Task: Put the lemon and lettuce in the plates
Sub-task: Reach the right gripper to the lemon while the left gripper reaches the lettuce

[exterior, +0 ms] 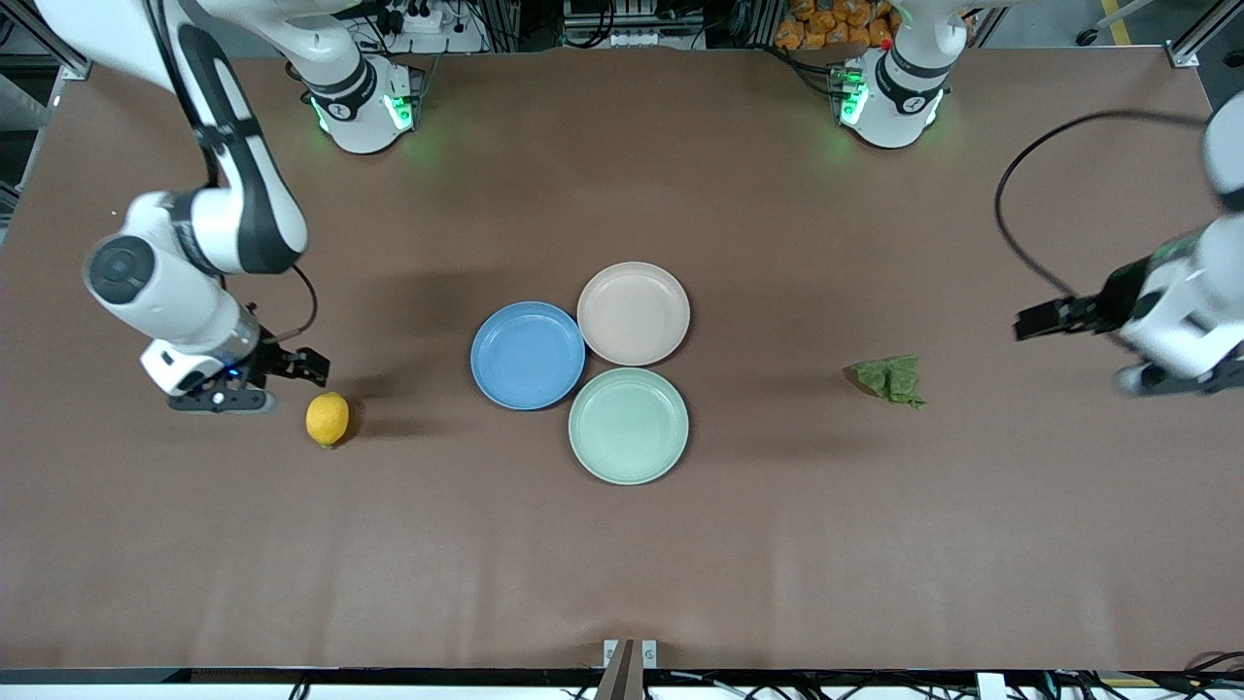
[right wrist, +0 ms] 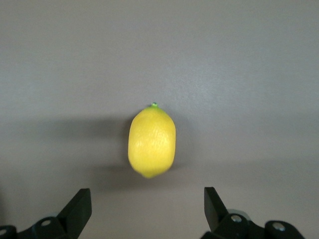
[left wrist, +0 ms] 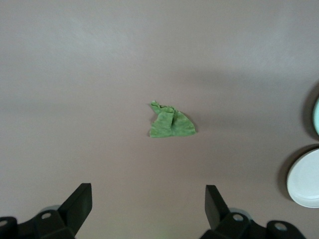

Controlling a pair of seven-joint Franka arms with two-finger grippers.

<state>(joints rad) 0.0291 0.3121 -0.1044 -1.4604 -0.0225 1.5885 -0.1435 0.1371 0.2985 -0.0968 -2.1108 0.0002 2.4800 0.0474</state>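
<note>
Right claw (exterior: 255, 387): low over the tabletop (exterior: 622, 564) near the right arm's end, just beside the lemon (exterior: 328, 419); its fingers (right wrist: 75, 209) spread wide and hold nothing.
Left claw (exterior: 1098, 335): in the air near the left arm's end, apart from the lettuce (exterior: 889, 378); the wrist view shows its fingers (left wrist: 77, 204) wide apart and empty.
Lemon: lies on its side on bare tabletop, toward the right arm's end, well apart from the plates.
Lettuce: a crumpled leaf flat on the tabletop, toward the left arm's end, also well apart from the plates.
Plates: blue plate (exterior: 528, 355) and beige-pink plate (exterior: 634, 313) touch at mid-tabletop, both empty; a mint-green plate (exterior: 629, 425) sits against them, nearer the front edge.
Risk, lemon: smooth and rounded, so it would likely roll if one finger touches first, or squirt out of an off-centre pinch.
Risk, lettuce: thin and limp; fingers closing too high may miss it, or catch only a corner so it drops on the way.
Risk, placing: the three plates crowd together, so a drop could land in the mint-green one.
Risk, arms: both head for the same middle spot and could collide.
</note>
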